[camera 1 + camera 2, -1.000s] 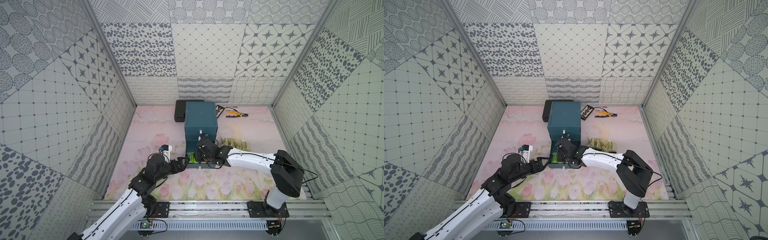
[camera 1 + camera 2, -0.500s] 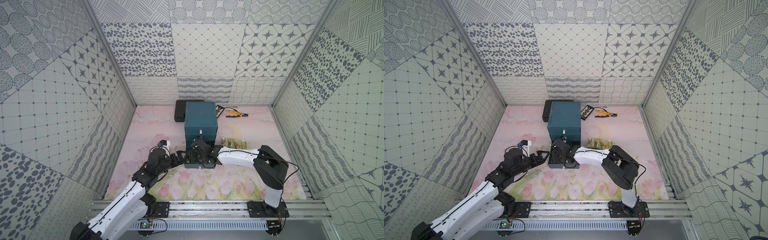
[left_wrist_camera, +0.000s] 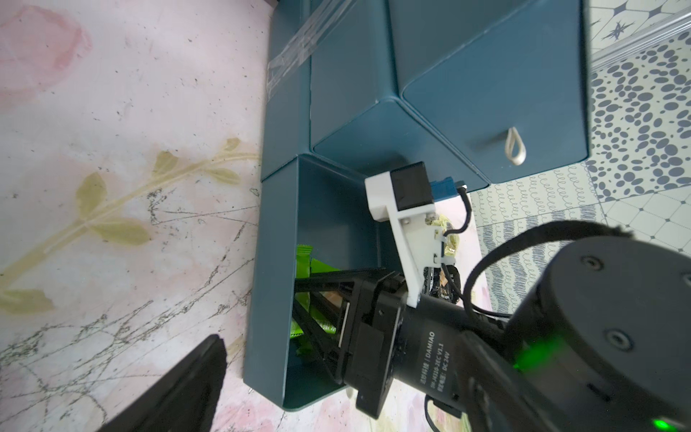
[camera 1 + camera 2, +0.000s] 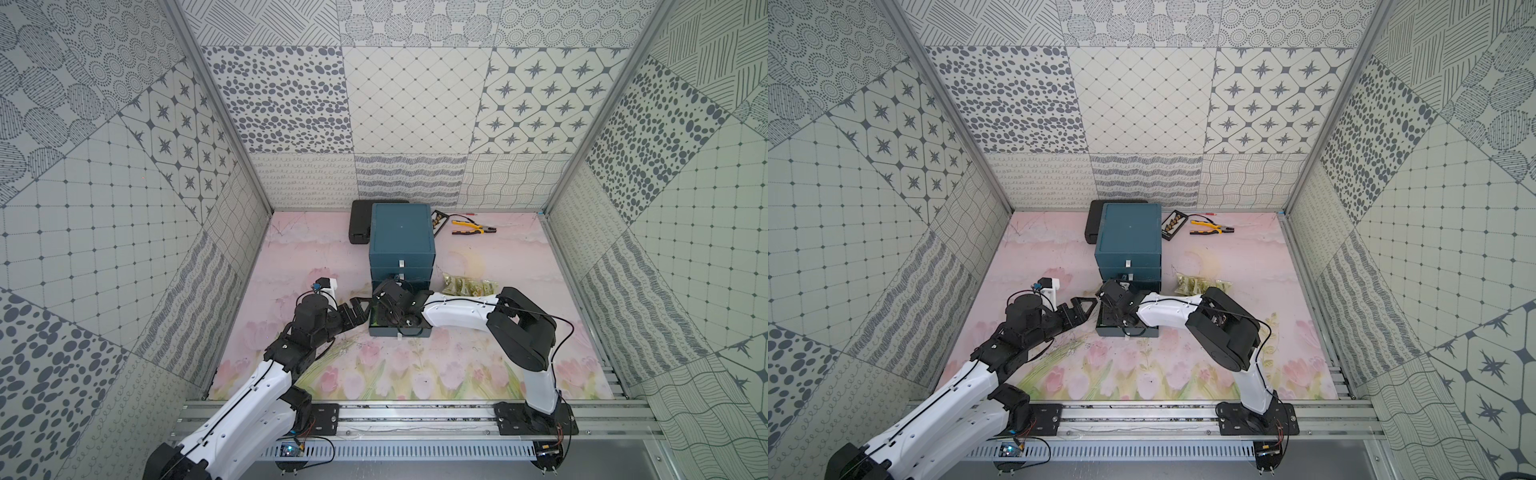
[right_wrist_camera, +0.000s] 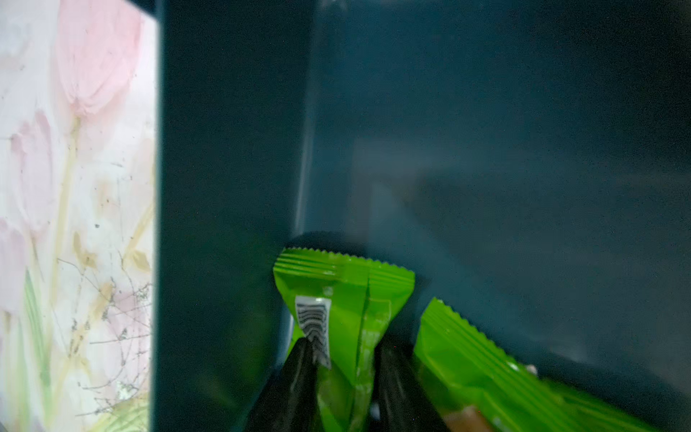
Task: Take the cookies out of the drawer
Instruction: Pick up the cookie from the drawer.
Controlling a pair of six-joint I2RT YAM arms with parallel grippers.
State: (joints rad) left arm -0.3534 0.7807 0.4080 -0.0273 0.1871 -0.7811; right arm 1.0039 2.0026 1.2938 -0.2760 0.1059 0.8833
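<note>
The teal cabinet (image 4: pixel 401 232) has its bottom drawer (image 4: pixel 399 331) pulled out onto the mat. My right gripper (image 5: pixel 344 348) reaches down into the drawer's left end (image 3: pixel 269 280) and is shut on a bright green cookie packet (image 5: pixel 347 295), pinching its middle. A second green packet (image 5: pixel 467 355) lies beside it. Several gold cookie packets (image 4: pixel 469 286) are piled on the mat right of the cabinet. My left gripper (image 4: pixel 358 306) hovers open just outside the drawer's left wall, holding nothing; both of its fingers (image 3: pixel 179 389) show in the left wrist view.
Behind the cabinet lie a black box (image 4: pixel 359 226), a slim black tray of brown pieces (image 4: pixel 1173 224) and yellow-handled pliers (image 4: pixel 473 227). The two upper drawers are closed. Patterned walls enclose the mat on three sides.
The right arm's elbow has swung left and its gripper has gone to the drawer's left end, closing on the green packet. The left arm has shifted slightly beside the drawer.
</note>
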